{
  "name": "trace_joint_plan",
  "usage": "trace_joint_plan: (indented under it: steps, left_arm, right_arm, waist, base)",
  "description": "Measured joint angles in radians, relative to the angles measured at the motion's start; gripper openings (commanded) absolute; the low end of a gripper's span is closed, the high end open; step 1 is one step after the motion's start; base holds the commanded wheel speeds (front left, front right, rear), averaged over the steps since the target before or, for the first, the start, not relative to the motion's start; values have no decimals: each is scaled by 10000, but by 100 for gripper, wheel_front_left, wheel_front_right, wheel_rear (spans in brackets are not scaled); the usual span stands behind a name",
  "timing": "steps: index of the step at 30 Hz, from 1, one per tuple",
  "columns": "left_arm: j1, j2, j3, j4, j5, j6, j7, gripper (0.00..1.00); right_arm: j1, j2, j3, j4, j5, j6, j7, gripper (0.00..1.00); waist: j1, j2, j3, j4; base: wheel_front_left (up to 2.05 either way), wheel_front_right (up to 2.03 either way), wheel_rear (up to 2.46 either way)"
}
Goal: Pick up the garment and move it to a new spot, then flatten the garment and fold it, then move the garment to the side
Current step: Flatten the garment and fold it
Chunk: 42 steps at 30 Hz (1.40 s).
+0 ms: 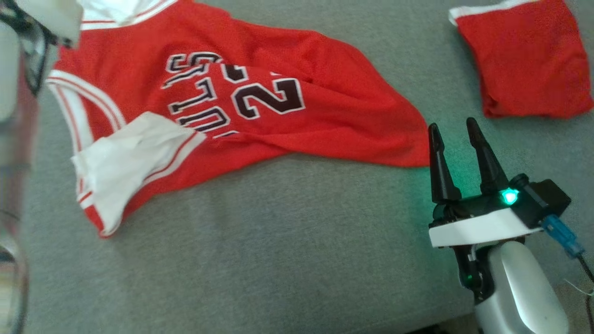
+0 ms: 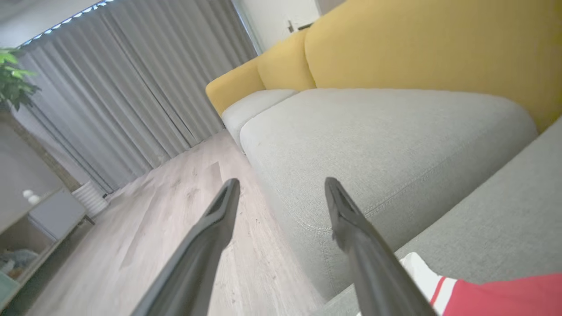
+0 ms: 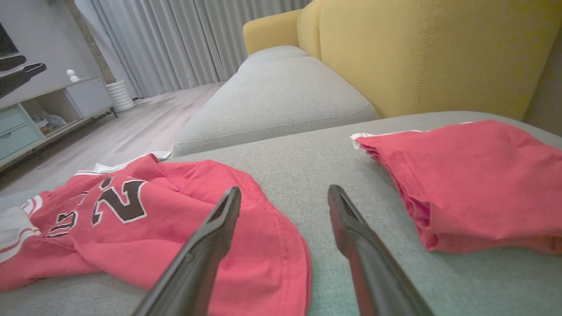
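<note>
red basketball jersey lies crumpled on the grey seat cushion, covering the cushion's left and middle parts. the shoulders are at the cushion's left edge and the hem corner reaches toward its right part. one armhole is turned over, showing white lining, and ridges cross the black lettering.

handling (judged): the fabric looks thin, soft and light, probably a little slick. it will sag and drag when lifted by one point, and a shallow pinch may slip off. the trimmed shoulder straps and the stitched hem corners look like the firmest places to take hold, one per pincer, so that the cloth hangs flat.

right gripper hovers over the cushion's near right part with its fingers spread and nothing between them. the jersey's hem corner lies just beside its fingertips, on the side toward the cushion's middle, and apart from them.

left gripper stands wide and empty, pointing out past the cushion's left edge. the white-trimmed shoulder lies close by one finger; whether they touch cannot be told.

a folded red garment rests at the cushion's far right corner, apart from the jersey.
</note>
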Motion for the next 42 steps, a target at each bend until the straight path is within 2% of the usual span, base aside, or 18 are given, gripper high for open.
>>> trace_joint_plan:
  steps: [4, 9, 11, 18, 24, 34, 42]
  left_arm:
    - [980, -447, 621, -113, -955, 163, -518, 100]
    - [2717, -802, 991, -1047, -1638, 426, -807, 100]
    - [3612, -1068, 1166, -1561, -1958, 679, -882, 100]
    - [7018, -2159, 1432, -3603, -2550, 1475, -897, 100]
    - [8670, -2755, 1881, -4984, -2709, 1799, -922, 100]
    - [8922, -2663, 2036, -4955, -2341, 1678, -894, 100]
    - [7912, -2125, 1879, -3737, -2249, 1430, 270, 100]
  right_arm:
    - [15, 0, -295, 4, -209, 0, 0, 100]
    - [111, -4, -631, 15, -537, 2, 0, 100]
    - [249, -2, -713, 15, -656, 0, 0, 100]
    - [590, -2, -884, 42, -949, 0, 0, 100]
    - [666, -2, -901, 50, -1047, 0, 0, 100]
    - [665, -2, -784, 94, -1118, 0, 0, 100]
    - [645, -2, -736, 96, -1030, 2, 0, 100]
  waist:
    - [0, 0, -354, 460]
    - [-1, 0, -845, 1101]
    - [-1, 0, -1045, 1351]
    - [-2, 0, -1629, 2099]
    - [-2, 1, -1903, 2419]
    - [0, 0, -1747, 2163]
    - [1, 0, -1278, 1846]
  base:
    - [0, 0, 0]
    - [0, 0, 0]
    - [0, 0, 0]
    - [0, 0, 0]
    - [0, 0, 0]
    - [0, 0, 0]
    - [0, 0, 0]
